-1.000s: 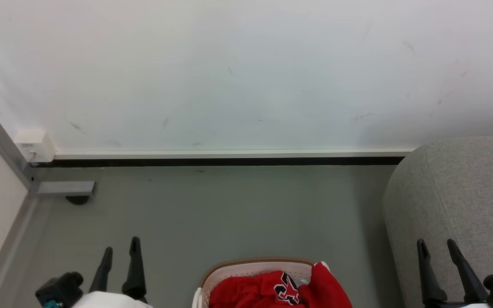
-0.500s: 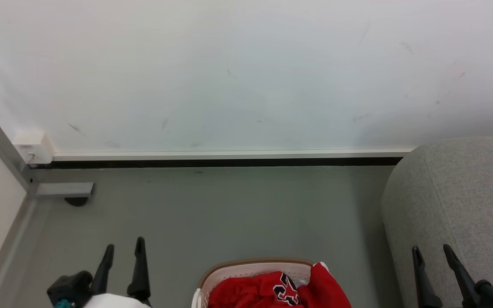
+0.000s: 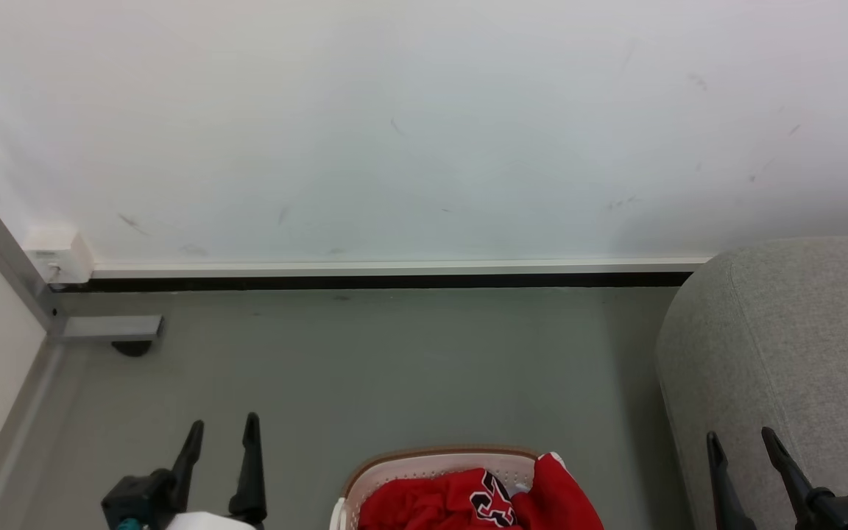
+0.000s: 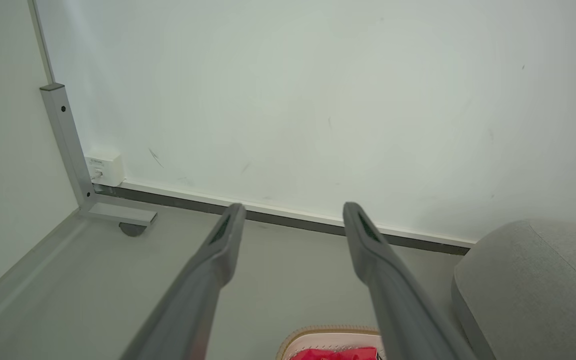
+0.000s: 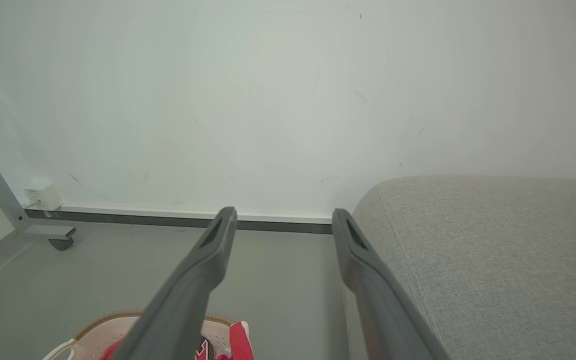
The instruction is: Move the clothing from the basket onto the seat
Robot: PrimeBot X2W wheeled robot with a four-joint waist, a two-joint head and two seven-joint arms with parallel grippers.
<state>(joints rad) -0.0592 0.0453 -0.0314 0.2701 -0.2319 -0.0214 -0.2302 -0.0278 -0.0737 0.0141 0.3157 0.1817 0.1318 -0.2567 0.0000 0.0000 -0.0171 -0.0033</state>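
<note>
Red clothing (image 3: 461, 504) lies heaped in the basket (image 3: 431, 458) on the floor, near centre, with the grey seat (image 3: 785, 331) to its right. The left fingers (image 3: 249, 464) and right fingers (image 3: 720, 478) hover spread wide, empty. A shallow grasp could snag the rim or drop garments short of the seat.

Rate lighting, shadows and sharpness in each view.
Head view: soft even light, no glare, faint shading on the wall beside the seat. Left wrist view: left pincer softens toward the lens. Right wrist view: right pincer likewise, seat weave crisp.
</note>
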